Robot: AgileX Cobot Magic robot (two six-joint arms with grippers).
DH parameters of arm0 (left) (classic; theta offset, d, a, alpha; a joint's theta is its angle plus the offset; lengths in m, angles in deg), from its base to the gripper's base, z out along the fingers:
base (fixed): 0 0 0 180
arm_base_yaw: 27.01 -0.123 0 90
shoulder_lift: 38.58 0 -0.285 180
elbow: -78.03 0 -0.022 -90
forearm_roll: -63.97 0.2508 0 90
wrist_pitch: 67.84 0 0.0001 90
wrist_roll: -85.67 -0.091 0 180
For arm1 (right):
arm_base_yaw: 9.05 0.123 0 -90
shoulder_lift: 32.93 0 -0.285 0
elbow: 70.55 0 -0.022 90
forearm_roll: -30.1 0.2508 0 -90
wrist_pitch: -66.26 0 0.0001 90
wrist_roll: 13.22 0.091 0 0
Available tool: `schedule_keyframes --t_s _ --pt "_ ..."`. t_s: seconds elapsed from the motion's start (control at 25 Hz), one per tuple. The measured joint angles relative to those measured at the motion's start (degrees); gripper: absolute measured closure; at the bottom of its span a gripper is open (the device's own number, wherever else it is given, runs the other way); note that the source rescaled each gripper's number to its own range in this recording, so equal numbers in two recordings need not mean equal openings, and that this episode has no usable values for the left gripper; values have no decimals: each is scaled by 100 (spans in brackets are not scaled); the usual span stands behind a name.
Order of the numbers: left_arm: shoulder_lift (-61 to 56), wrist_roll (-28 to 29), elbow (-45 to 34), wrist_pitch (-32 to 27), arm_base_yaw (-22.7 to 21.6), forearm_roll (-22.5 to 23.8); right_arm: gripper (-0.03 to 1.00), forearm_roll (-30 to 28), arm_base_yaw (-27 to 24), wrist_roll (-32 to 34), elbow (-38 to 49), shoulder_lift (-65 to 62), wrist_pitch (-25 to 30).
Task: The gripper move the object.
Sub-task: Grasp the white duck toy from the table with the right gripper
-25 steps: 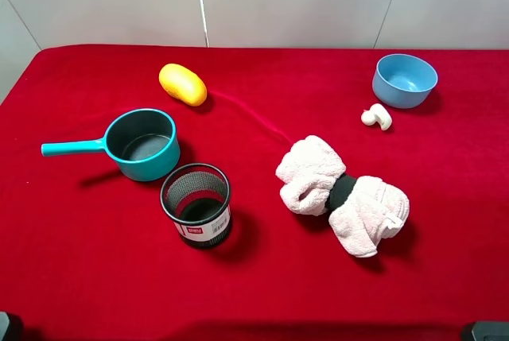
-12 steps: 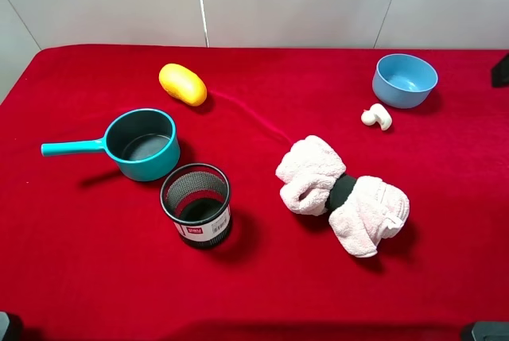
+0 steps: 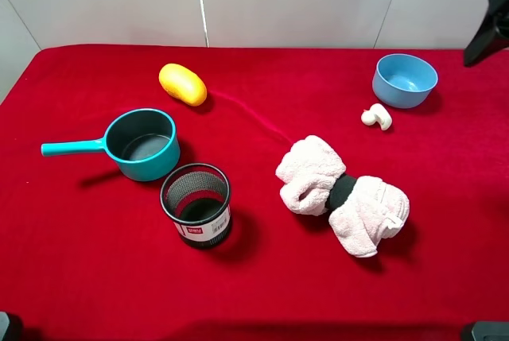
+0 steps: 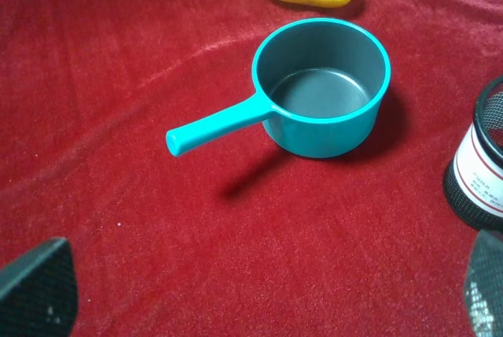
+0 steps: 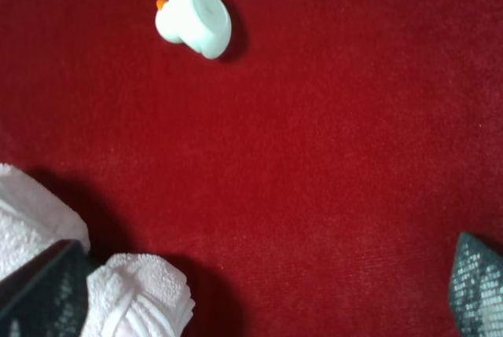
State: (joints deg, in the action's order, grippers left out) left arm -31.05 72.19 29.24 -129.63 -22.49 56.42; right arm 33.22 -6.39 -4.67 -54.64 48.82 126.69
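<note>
The right gripper [image 5: 259,290] has its two fingers wide apart with nothing between them, and I think that is so they can go around the toy duck [image 5: 195,20] when they get there. The toy is out in front of those fingers, well apart from them, and off to one side. It lies on the red cloth [image 3: 445,222] just beside the blue bowl [image 3: 405,79], not in it. From the high camera the right gripper [image 3: 487,23] is only a dark shape at the edge, farther back than the bowl. It is the closer hand, so it looks like the one for this job. The left gripper [image 4: 259,286] is also spread open and empty, hanging near the teal pot [image 4: 322,89], a long way from the toy (probably just keeping out of the way). The toy [image 3: 377,116] is tiny and pale, with a rounded body and a small head. It is tipped on its side, with a little orange bit at one end. It looks light and might roll if bumped.
</note>
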Motion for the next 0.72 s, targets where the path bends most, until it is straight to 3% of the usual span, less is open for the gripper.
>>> schedule_keyframes --t_s 0.36,0.72 --pt "0 0 0 1 0 0 -3 -6 0 753 -913 1268 -22" --pt "0 0 0 1 0 0 -3 39 163 1249 -1148 2191 -364"
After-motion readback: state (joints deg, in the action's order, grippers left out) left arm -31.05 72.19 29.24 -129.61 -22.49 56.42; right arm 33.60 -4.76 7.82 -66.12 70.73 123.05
